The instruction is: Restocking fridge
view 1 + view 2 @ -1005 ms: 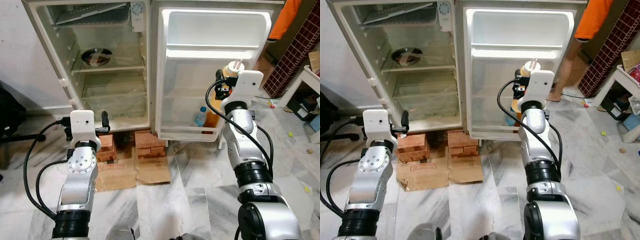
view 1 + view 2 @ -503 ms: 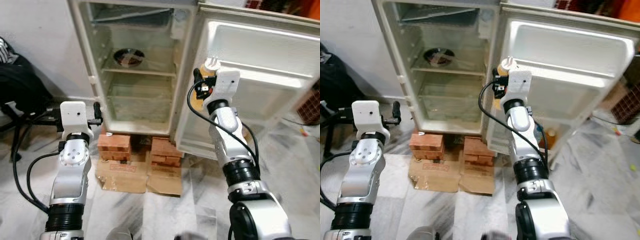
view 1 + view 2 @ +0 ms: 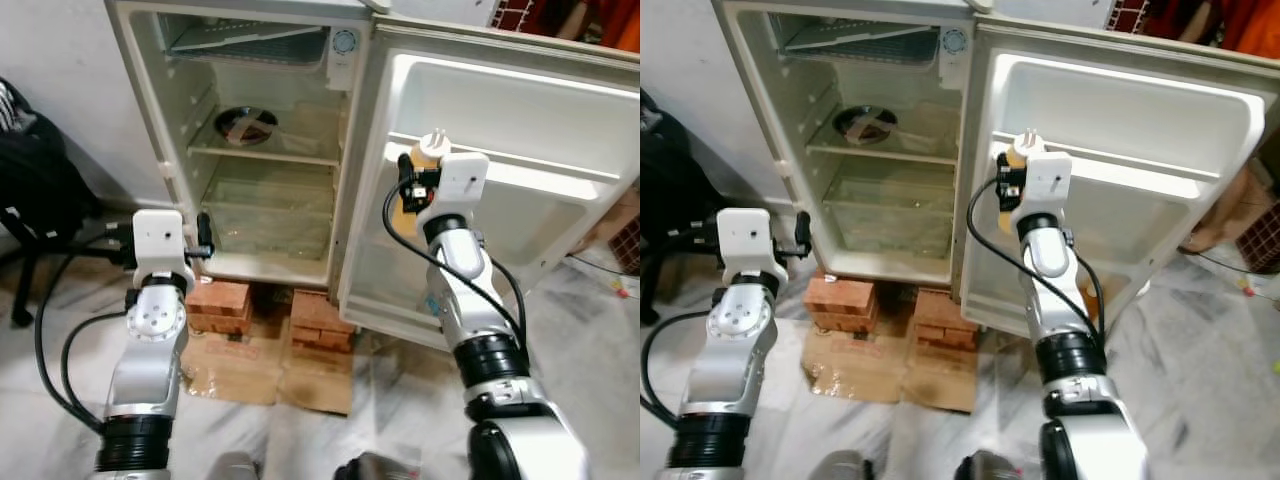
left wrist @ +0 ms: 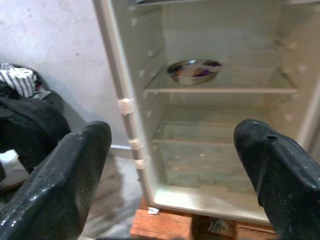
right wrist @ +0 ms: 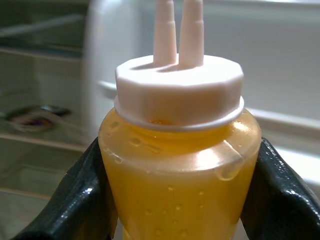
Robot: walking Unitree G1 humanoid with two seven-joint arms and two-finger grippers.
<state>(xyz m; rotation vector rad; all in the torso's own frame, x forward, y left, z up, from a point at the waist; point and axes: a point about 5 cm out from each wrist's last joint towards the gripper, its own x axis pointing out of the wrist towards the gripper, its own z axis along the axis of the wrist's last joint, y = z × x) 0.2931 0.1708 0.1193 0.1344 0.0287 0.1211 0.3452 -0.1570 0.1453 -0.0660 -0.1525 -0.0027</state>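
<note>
Marble floor (image 3: 300, 420) is lying bare below; right end effector (image 5: 175, 200) is gripping a bottle (image 5: 177, 150) before the fridge door (image 3: 520, 130); left end effector (image 4: 175, 165) is gaping open toward the shelves (image 4: 220, 90).

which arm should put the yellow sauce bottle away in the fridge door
The right. Its pincer already grips the yellow squeeze bottle with the white twin-nozzle cap, raised in front of the open white fridge door. The left pincer is open, low by the fridge body.

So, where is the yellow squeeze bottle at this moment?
The yellow squeeze bottle is clamped in the right gripper, held up in front of the open fridge door, near its upper shelf.
</note>
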